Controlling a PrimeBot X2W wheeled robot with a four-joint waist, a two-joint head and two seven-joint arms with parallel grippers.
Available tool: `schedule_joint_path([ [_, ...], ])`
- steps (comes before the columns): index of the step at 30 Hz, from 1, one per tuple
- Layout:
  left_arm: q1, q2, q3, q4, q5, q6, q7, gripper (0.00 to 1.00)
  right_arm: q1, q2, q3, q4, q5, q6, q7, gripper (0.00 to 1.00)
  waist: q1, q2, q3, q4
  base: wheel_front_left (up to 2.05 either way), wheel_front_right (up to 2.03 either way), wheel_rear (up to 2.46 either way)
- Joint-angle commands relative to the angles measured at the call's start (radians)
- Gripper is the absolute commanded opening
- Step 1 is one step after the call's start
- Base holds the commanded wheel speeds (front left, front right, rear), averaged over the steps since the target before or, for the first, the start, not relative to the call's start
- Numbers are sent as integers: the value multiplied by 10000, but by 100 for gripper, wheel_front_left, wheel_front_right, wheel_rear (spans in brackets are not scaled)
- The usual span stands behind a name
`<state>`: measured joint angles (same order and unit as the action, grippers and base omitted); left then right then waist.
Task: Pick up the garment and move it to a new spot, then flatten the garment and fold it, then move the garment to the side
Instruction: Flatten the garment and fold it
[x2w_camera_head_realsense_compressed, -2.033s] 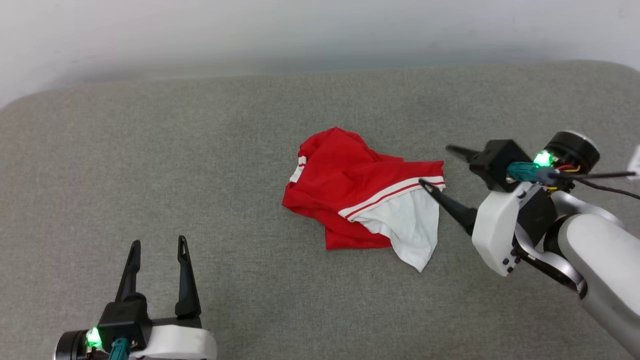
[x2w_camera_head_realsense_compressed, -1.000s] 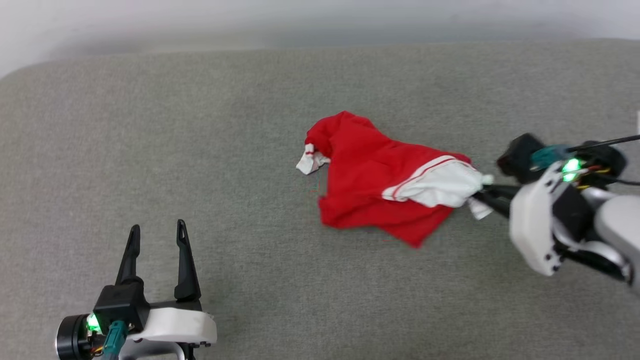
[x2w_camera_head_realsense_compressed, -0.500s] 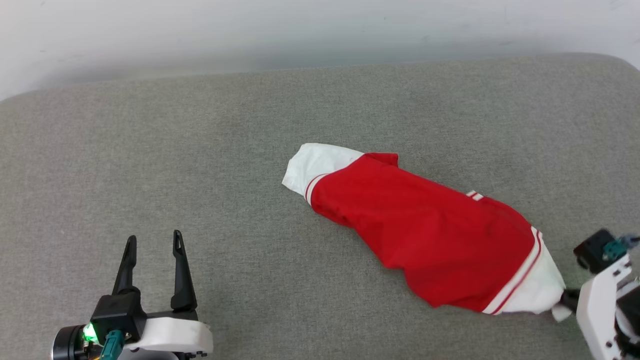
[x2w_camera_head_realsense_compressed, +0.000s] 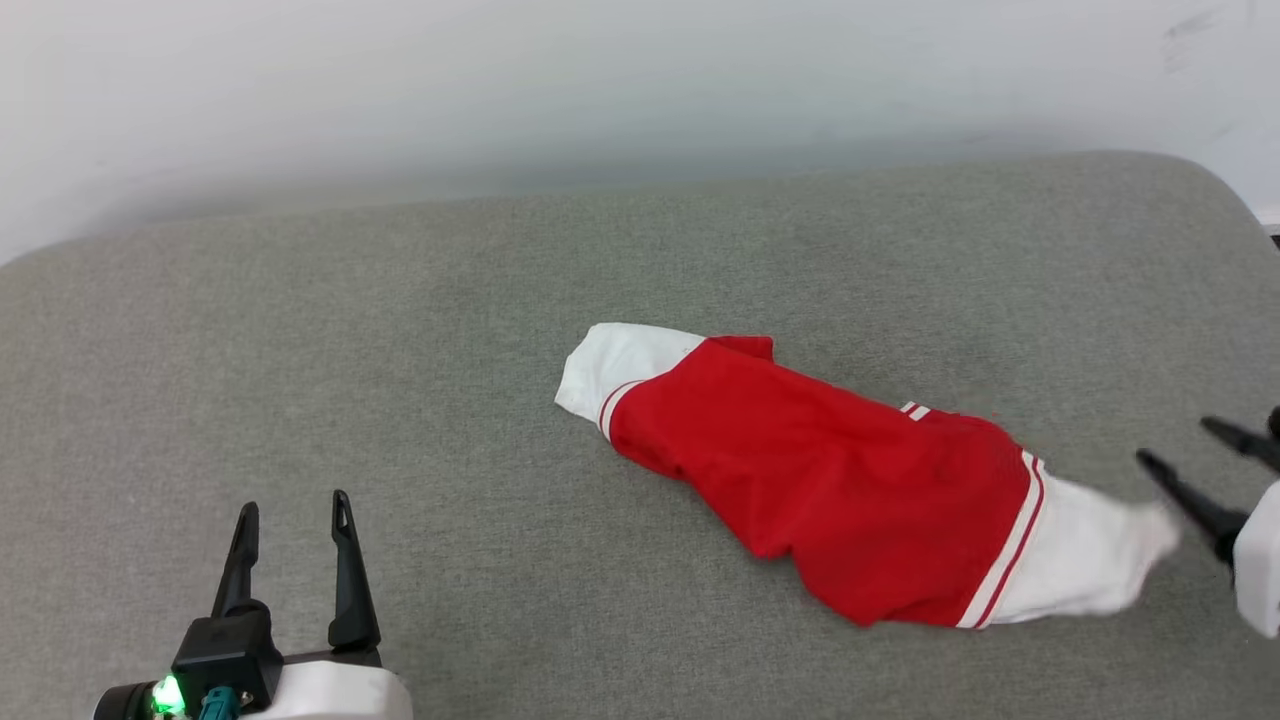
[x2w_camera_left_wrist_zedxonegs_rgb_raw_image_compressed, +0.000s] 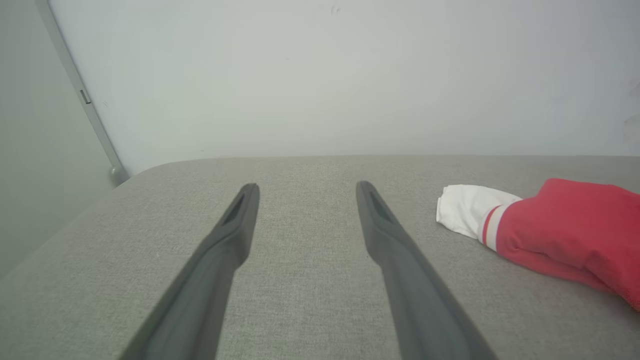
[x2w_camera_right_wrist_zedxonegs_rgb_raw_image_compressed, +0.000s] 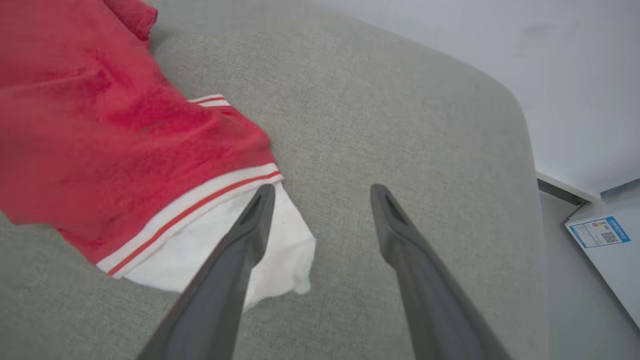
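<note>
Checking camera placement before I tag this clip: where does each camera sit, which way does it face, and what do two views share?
Head view: on the head, facing forward and down at the garment on the grey cushion; left gripper and right gripper show, open.
Left wrist view: along its fingers toward the wall.
Right wrist view: along its fingers, down at the garment.
Shared: all three show the garment.

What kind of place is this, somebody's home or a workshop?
Probably an indoor test room rather than a home: a bare white wall, a grey fabric-covered pad with rounded corners serving as worktop, and a red garment laid out on it.
</note>
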<state>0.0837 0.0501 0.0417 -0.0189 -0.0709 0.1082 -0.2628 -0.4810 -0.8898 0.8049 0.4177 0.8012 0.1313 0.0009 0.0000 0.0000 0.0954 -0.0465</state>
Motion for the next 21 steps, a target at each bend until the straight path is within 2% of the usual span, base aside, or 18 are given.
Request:
schedule_joint_path([
  [1,79,5,56,-49,87,-43,-30,100,173,-65,-434,-198,-174,-10,-171,100,0,0,-98,-79,0,0,0],
  [5,-50,10,139,-97,247,-194,-30,100,389,235,-1856,-879,-614,-10,-844,100,0,0,-193,-148,0,0,0],
  [8,-227,74,230,-116,332,-295,-30,100,715,891,-2953,-1422,-1367,-9,-1524,100,0,0,-217,-182,0,0,0],
  [10,-362,125,263,-167,391,-367,-30,100,882,1541,-4001,-1723,-1967,-10,-2101,100,0,0,-218,-189,0,0,0],
  [14,-648,236,282,-220,488,-545,-29,100,1641,3140,-5658,-2533,-3628,-9,-2539,100,0,0,-180,-177,0,0,0],
  [15,-973,347,220,-237,541,-712,-29,100,2285,4339,-6788,-3167,-4690,-10,-2627,100,0,0,-102,-131,0,0,0],
  [21,-2158,751,104,-47,543,-1166,-30,100,3394,6132,-8182,-4446,-6007,-9,-2662,100,0,0,207,-19,0,0,0],
])
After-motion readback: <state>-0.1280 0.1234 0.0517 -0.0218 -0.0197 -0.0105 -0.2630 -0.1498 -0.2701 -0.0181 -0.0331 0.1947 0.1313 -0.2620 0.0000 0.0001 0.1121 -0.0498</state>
